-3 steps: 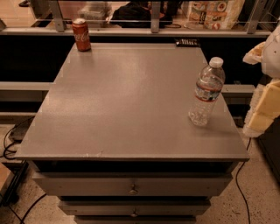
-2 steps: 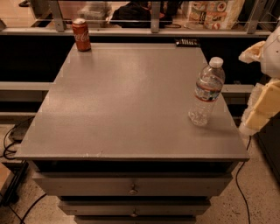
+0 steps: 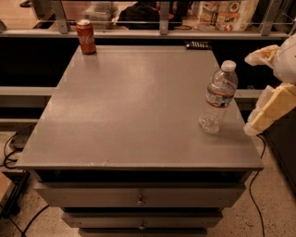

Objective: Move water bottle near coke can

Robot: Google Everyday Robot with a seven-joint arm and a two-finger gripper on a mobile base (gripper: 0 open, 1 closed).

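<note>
Grey table (image 3: 138,106) fills the middle, top drawer (image 3: 92,196) right beneath it, a small knob (image 3: 141,202) at its centre. A flat dark object (image 3: 198,45) lies at the table's far edge. Behind, a metal rail (image 3: 138,33) with printed packages (image 3: 226,9) beyond it. Cables (image 3: 9,152) trail over the floor on the left. The gripper (image 3: 270,111) hangs just off the table's right side.

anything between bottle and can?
Camera view: only bare grey tabletop between the clear ribbed plastic water bottle and red coke can. Tool hangs right of bottle.
</note>
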